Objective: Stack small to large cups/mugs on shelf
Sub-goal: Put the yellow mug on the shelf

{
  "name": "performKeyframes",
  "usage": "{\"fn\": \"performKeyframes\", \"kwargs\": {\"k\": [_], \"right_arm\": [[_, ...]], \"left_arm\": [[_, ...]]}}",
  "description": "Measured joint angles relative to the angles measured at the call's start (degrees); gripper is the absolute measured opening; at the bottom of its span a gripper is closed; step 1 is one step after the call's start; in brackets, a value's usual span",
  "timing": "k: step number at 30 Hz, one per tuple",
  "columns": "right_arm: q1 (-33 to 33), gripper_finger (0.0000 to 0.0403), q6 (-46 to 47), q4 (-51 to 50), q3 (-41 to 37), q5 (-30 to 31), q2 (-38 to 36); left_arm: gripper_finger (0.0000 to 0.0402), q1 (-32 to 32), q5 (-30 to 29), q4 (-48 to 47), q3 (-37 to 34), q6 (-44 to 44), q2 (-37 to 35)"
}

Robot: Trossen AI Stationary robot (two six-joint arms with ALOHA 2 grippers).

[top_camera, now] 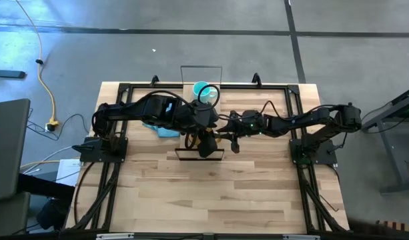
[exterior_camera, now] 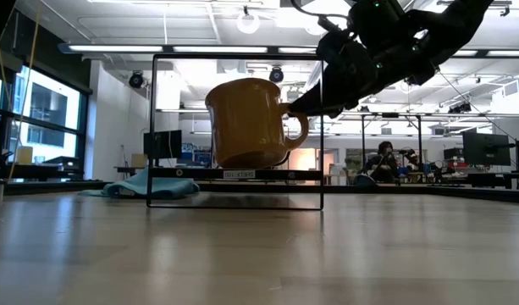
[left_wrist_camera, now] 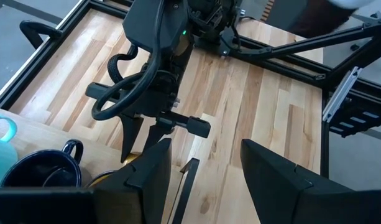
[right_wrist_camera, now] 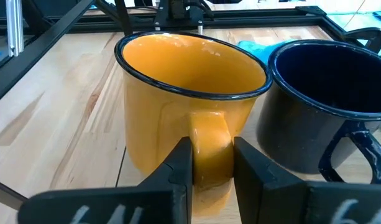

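Amber-orange mug (right_wrist_camera: pixel 190 106) sits upright on the shelf (exterior_camera: pixel 234 174), a narrow light-wood plank carried by a thin black wire frame on the counter (top_camera: pixel 211 193). Right pincer (right_wrist_camera: pixel 212 165) is clamped on the mug's handle, one finger (right_wrist_camera: pixel 178 168) on each side, seen plainly from the right wrist. Low view shows the mug's base at plank level; whether full weight is down cannot be told. Black mug (right_wrist_camera: pixel 327 106) stands just beside the orange one, rims close, possibly touching. Teal mug (top_camera: pixel 204 91) is at the far end of the shelf, right next to the black one. Light blue cloth (exterior_camera: pixel 140 185) lies on the counter near the shelf's far side.

Left pincer (left_wrist_camera: pixel 206 171) hovers above the shelf near the black mug, fingers apart, holding nothing.

Judgement: step in hand is placing the largest mug. To do it well, settle the base flat on the plank, well inside its edges, before letting go. Open the fingers slowly and evenly, so the handle is not twisted. Withdraw straight back from the handle, away from the black mug. Risk: the plank is narrow, and a sideways nudge could knock the neighbour or tip a mug off.
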Motion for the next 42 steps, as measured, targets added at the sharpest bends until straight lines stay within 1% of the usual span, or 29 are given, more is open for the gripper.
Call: {"fn": "performKeyframes", "kwargs": {"k": [13, 42], "right_arm": [[-0.2, 0.0046, 0.1, 0.3, 0.0, -1.7, -0.1], [-0.3, 0.0046, 0.6, 2.5, 0.2, -3.0, 1.4]], "left_arm": [[0.0182, 0.0, 0.0, 0.3, 0.0, -0.3, 0.0], [0.0182, 0.0, 0.0, 0.3, 0.0, -0.6, 0.0]]}}
